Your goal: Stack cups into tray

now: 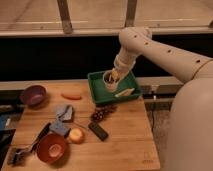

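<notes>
The green tray (131, 81) stands at the back right of the wooden table. The cream-white cup (108, 81) is held upright in the air above the tray, and its inside looks dark. My gripper (113, 76) comes down from the white arm above and is shut on the cup's rim. I cannot make out the dark grey cup as a separate thing; it may sit inside the white cup. A pale yellow item (125, 92) lies in the tray's front right.
On the table (125, 150) are a purple bowl (33, 94), a carrot (71, 96), dark grapes (101, 114), a black block (98, 131), a round fruit (76, 135), a red-orange bowl (51, 147), and grey-blue packets (63, 113). My arm reaches over the table's right side.
</notes>
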Controlling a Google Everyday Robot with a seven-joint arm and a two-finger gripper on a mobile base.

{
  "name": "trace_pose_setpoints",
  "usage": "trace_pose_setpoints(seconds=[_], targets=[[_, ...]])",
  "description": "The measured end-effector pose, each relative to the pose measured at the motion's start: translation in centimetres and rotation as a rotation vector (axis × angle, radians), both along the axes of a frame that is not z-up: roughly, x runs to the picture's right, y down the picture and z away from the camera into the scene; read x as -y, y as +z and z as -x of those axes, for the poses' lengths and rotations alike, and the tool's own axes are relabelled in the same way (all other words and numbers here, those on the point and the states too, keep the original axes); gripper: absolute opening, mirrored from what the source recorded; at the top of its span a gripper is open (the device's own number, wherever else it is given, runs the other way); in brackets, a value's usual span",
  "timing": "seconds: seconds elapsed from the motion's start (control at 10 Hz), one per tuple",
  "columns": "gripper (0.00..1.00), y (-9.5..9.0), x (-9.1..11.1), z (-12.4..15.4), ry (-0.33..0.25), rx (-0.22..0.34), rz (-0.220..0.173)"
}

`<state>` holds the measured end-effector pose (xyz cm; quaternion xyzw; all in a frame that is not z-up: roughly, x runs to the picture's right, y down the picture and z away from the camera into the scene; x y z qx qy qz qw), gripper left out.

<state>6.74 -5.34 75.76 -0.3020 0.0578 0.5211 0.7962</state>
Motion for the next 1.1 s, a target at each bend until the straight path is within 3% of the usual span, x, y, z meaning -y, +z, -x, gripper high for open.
trace_pose_setpoints(seconds=[0.1, 0.3, 0.4, 0.5, 0.6, 0.7, 0.8, 1.1], targets=[[0.04, 0.0, 0.0, -0.1, 0.002, 0.000, -0.001], [0.04, 0.3, 1.0, 0.2, 0.033, 0.056, -0.022], [0.04, 0.8, 1.9, 0.6, 0.044, 0.153, -0.033], [0.04, 1.0, 2.4, 1.7, 0.014, 0.259, -0.046], [0.04, 1.3, 3.0, 3.0, -0.050, 0.346, -0.066], [0.04, 1.7, 3.3, 4.0, -0.097, 0.383, -0.081], [0.04, 2.2, 3.8, 5.2, -0.146, 0.394, -0.083], [0.04, 4.7, 3.6, 6.2, -0.224, 0.299, -0.034]])
